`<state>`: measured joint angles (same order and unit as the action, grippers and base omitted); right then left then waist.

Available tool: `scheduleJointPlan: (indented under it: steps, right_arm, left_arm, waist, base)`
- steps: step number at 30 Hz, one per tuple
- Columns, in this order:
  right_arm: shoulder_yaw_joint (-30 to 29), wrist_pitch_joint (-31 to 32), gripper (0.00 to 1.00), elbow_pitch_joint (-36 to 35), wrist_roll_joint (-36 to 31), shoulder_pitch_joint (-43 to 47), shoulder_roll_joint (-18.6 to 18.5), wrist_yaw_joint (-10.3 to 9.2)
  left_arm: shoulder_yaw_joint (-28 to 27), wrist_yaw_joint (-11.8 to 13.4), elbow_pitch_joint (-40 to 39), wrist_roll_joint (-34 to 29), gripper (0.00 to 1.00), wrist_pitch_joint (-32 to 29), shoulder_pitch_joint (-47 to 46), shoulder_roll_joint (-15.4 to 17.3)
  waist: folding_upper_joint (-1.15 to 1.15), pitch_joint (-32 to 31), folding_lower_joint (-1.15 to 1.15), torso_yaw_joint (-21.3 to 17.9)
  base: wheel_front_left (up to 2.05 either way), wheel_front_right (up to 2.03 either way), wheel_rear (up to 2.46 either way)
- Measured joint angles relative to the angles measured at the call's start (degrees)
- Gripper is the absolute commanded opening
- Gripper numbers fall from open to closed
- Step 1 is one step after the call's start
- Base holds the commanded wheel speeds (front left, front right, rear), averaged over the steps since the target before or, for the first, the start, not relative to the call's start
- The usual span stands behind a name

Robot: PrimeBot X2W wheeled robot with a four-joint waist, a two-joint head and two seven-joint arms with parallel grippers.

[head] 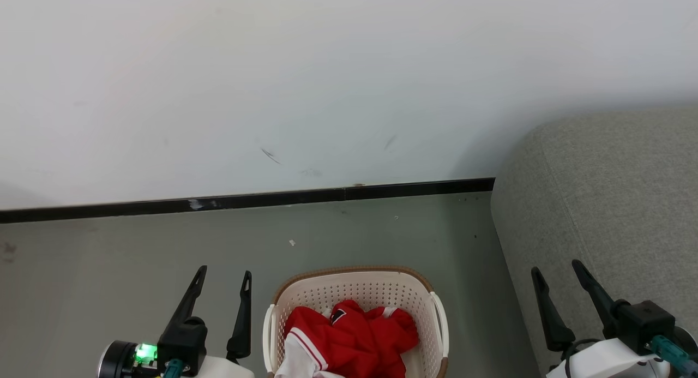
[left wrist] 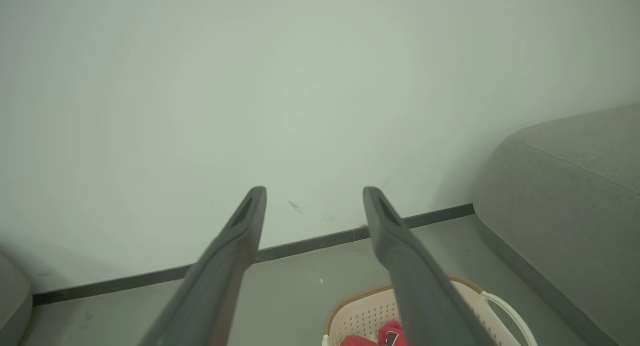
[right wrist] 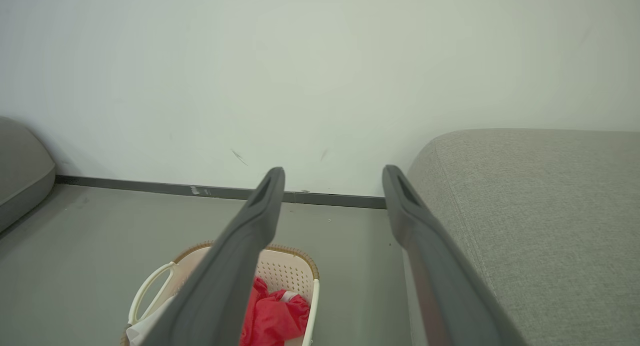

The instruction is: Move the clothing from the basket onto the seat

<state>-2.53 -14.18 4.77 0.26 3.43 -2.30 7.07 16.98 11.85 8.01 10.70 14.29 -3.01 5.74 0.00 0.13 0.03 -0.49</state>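
The cream basket [head: 357, 286] with a brown rim stands on the grey floor at the bottom centre of the head view. Red clothing [head: 354, 337] with white trim lies bunched inside it. The grey-green seat [head: 611, 203] rises at the right. My left gripper [head: 224, 276] stands open to the left of the basket, nothing between its fingers. My right gripper [head: 557, 269] stands open to the right of the basket, in front of the seat. The left wrist view has the basket [left wrist: 360, 313] and clothing [left wrist: 387, 335] low down. The right wrist view has the basket [right wrist: 292, 266], clothing [right wrist: 272, 316] and seat [right wrist: 540, 211].
A white wall [head: 327, 83] with a dark skirting strip [head: 245, 201] runs behind the basket. Bare grey floor [head: 136, 247] lies to the left. Another grey cushioned edge [right wrist: 20, 171] sits at the far left of the right wrist view.
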Motion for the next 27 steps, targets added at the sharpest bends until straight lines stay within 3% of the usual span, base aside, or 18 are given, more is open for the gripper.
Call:
scheduleJointPlan:
  steps: [27]
  right_arm:
    - [-0.1,0.0,1.0,0.1,0.4,1.1,0.1,0.0]
  left_arm:
    - [-2.3,-1.9,2.9,1.4,1.0,0.0,-0.1,-0.3]
  waist:
    - [0.0,-1.2,-0.01,0.4]
  base:
    - [0.0,0.0,0.0]
